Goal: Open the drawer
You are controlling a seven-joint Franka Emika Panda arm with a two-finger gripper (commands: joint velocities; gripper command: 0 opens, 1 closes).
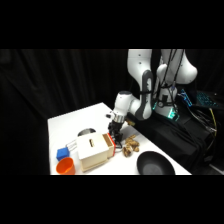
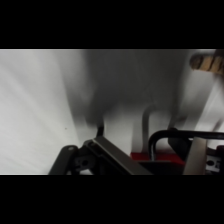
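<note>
- Side view: the pale wooden box stands near the front left of the white table. Its red drawer faces right, and the gripper is down just at this front. An orange cup and a blue block are to the left of the box, a dark pan to the right.
- Wrist view: the dark wire handle and the red front sit close at the fingers, which stand on both sides of the loop. I cannot tell if they hold it or are only spread around it.
- Progress: the drawer seems hardly out, so I judge the pulling is mostly left.
</note>
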